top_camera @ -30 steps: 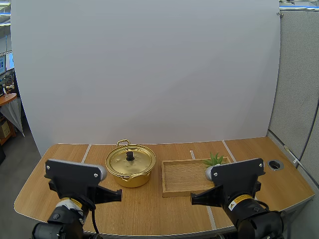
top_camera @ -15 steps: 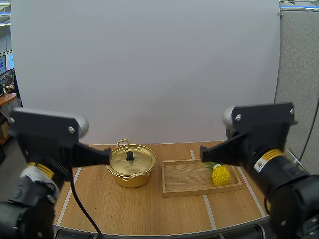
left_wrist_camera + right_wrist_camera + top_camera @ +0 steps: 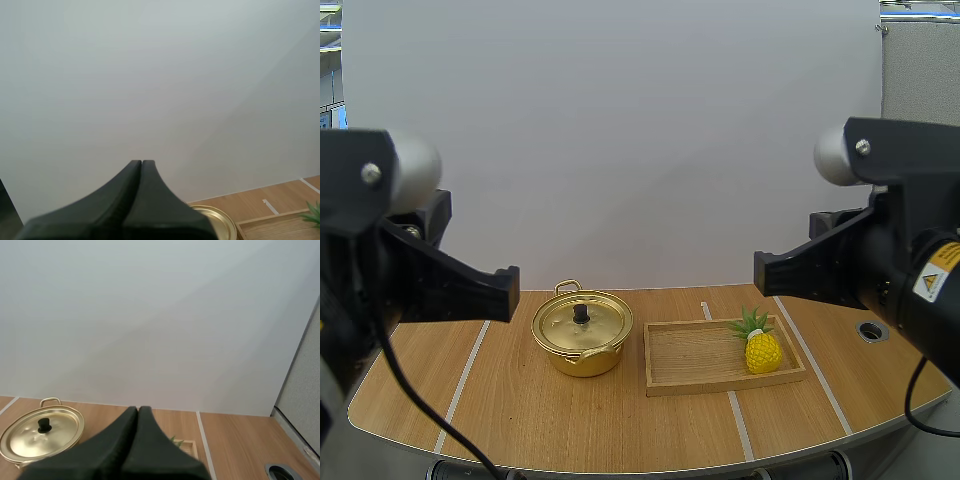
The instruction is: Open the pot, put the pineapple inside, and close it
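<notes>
**Both grippers pressed shut and held high; pot lidded, pineapple in the tray**

A gold pot (image 3: 582, 340) sits on the table (image 3: 550, 420), left of centre. Its lid (image 3: 582, 322) is in place, with a black knob (image 3: 581, 312) at the lid's middle. One looped handle (image 3: 567, 287) shows at the pot's far side. A wooden tray (image 3: 685, 355) lies just beside the pot, to its right and not touching it. The pineapple (image 3: 761, 350), yellow with green leaves (image 3: 751, 321), lies on its side inside the tray at its right end. A round grommet (image 3: 872, 330) is set in the table to the right of the tray.

Both arms hang high over the near part of the table, one at each side, well apart from pot and tray. The left gripper (image 3: 141, 165) has its two fingers pressed together into a single dark wedge, with nothing between them. Beyond its tip appear the rim of the lid, a corner of the tray and a few leaf tips. The right gripper (image 3: 138, 411) is likewise pressed together and holds nothing. Past it the lidded pot stands on the table, and the leaves and the tray's far edge lie just behind the fingers.
</notes>
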`<action>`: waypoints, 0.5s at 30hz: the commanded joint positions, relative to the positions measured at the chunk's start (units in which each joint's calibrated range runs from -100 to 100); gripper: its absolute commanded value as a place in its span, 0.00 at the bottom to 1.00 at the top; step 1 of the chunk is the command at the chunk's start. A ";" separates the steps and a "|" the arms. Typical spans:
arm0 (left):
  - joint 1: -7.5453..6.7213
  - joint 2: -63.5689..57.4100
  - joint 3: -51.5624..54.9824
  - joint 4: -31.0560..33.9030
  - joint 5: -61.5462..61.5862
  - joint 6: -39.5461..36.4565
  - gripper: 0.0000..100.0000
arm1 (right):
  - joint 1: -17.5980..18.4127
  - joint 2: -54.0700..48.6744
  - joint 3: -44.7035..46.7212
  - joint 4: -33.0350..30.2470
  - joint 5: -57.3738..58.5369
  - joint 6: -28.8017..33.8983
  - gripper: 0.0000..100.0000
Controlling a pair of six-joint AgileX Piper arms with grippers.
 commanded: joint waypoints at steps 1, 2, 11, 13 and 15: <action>0.00 0.00 -0.90 -0.71 3.93 0.17 0.00 | -0.14 0.00 -0.77 -0.11 3.86 -0.15 0.00; 0.00 0.89 -0.90 -0.82 5.16 0.17 0.00 | -0.14 0.18 -0.77 -0.11 4.51 -0.15 0.00; 0.00 13.53 -0.90 -1.05 8.24 0.17 0.00 | -0.14 11.56 -0.77 -0.11 9.38 0.14 0.00; 0.00 15.98 -0.90 -1.38 8.24 0.17 0.00 | -0.14 14.00 -0.77 -0.11 9.60 0.14 0.00; 0.00 18.90 -0.90 -2.17 8.24 0.17 0.00 | -0.14 16.87 -0.77 -0.11 9.60 0.14 0.00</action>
